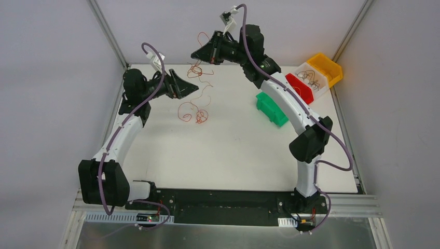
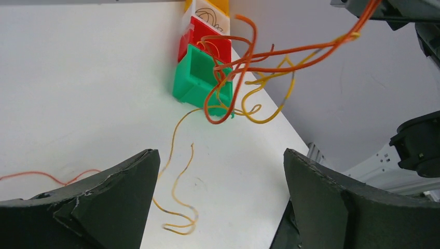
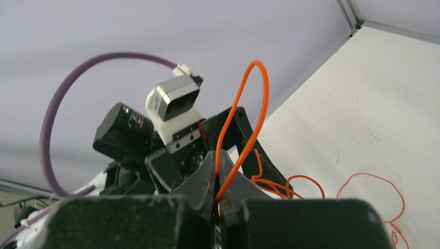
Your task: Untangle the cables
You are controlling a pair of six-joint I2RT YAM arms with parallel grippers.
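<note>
The cables are thin curly wires in orange, red and yellow. My right gripper (image 1: 194, 54) (image 3: 218, 168) is raised over the far side of the table, shut on an orange cable whose loop (image 3: 261, 98) rises above its jaws. A tangle (image 1: 200, 68) (image 2: 244, 67) hangs from that grip. A second clump (image 1: 194, 111) lies on the table. My left gripper (image 1: 194, 88) (image 2: 220, 176) is open just below the right one, with nothing between its fingers (image 2: 119, 192). Near it a yellow wire (image 2: 176, 205) hangs from the tangle.
A green bin (image 1: 271, 109) (image 2: 193, 83) lies on the table to the right of centre. Red (image 1: 301, 87), white (image 1: 313, 78) and yellow (image 1: 327, 67) bins stand in a row at the back right; the white one holds dark wires. Frame posts rise at the back corners.
</note>
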